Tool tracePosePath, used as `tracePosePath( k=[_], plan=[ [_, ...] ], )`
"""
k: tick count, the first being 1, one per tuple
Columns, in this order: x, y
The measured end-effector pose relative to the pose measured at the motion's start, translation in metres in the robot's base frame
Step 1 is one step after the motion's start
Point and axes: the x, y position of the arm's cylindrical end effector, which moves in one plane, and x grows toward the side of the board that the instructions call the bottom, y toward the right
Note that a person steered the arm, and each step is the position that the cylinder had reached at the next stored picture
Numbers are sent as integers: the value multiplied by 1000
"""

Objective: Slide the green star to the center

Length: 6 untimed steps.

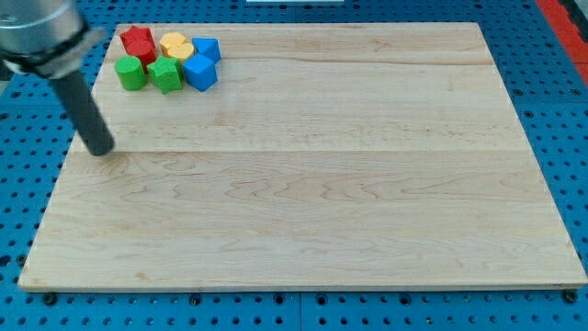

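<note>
The green star (166, 74) lies in a tight cluster of blocks at the view's top left of the wooden board (303, 184). It touches a green block (130, 73) on its left and a blue block (200, 73) on its right. A red star (138, 42), a yellow block (175, 45) and a second blue block (207, 49) sit just above them. My tip (99, 150) rests on the board near its left edge, below and left of the cluster, apart from all blocks.
The board lies on a blue perforated table (28, 165). The arm's dark rod and grey body (41, 32) rise to the view's top left corner, just left of the cluster.
</note>
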Motion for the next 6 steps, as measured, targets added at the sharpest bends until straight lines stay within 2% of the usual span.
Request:
tracePosePath(
  k=[1, 3, 4, 6],
  plan=[
    [-76, -35],
    [-120, -29],
    [-118, 44],
    [-98, 121]
  ],
)
